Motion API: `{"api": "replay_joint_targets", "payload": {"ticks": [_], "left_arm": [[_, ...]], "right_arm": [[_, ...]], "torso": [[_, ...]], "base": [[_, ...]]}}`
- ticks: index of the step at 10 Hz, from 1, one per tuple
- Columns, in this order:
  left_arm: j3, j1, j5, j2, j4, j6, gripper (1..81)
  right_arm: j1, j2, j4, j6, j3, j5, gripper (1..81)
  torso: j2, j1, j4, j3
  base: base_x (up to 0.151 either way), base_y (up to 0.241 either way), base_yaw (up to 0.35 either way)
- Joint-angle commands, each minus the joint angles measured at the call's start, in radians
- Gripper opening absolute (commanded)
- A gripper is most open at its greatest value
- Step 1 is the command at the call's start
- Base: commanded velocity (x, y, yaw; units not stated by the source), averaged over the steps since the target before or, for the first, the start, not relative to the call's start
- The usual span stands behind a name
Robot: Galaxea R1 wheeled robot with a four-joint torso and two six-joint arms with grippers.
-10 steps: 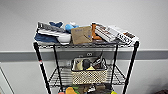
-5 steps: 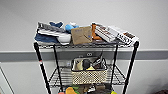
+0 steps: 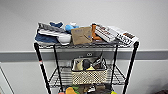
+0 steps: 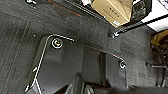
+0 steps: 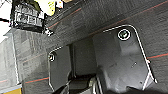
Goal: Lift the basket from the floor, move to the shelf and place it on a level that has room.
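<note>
Nearest, both wrist views look down on the dark carpet floor (image 4: pixel 22 37), with a cardboard box (image 4: pixel 113 10) standing on the rack's bottom shelf; whether either pincer is open or closed, I cannot tell. Farther off in the head view, the basket (image 3: pixel 89 71) sits on the second-highest level (image 3: pixel 60 77) of the shelf (image 3: pixel 42 67), at about six o'clock. Past it, at twelve o'clock, the top tier is crowded with boxes and blue cloth (image 3: pixel 45 38). The placing looks done.
</note>
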Motion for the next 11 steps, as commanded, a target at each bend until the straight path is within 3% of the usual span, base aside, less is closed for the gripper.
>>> {"api": "replay_joint_targets", "payload": {"ticks": [1, 5, 9, 11], "left_arm": [[-0.222, -0.010, 0.036, 0.142, 0.036, 0.008, 81.1], [-0.503, -0.002, 0.053, 0.311, 0.042, 0.006, 81.1], [-0.550, -0.007, 0.057, 0.333, 0.042, 0.008, 81.1], [-0.550, -0.009, 0.060, 0.336, 0.044, 0.008, 81.1]], "right_arm": [[0.005, 0.073, -0.061, -0.004, -0.109, -0.029, 81.1], [-0.010, 0.199, -0.086, -0.004, -0.348, -0.040, 81.1], [-0.019, 0.355, -0.120, -0.004, -0.603, -0.043, 81.1], [-0.025, 0.391, -0.127, -0.013, -0.646, -0.043, 81.1]], "torso": [[0.000, 0.001, 0.000, 0.000], [0.000, 0.001, 0.000, 0.000], [0.000, 0.001, 0.000, 0.001], [-0.001, 0.001, 0.000, 0.001]], "base": [[0.000, 0.000, 0.000], [0.000, 0.000, 0.000], [0.000, 0.000, 0.000], [0.000, 0.000, 0.000]]}}
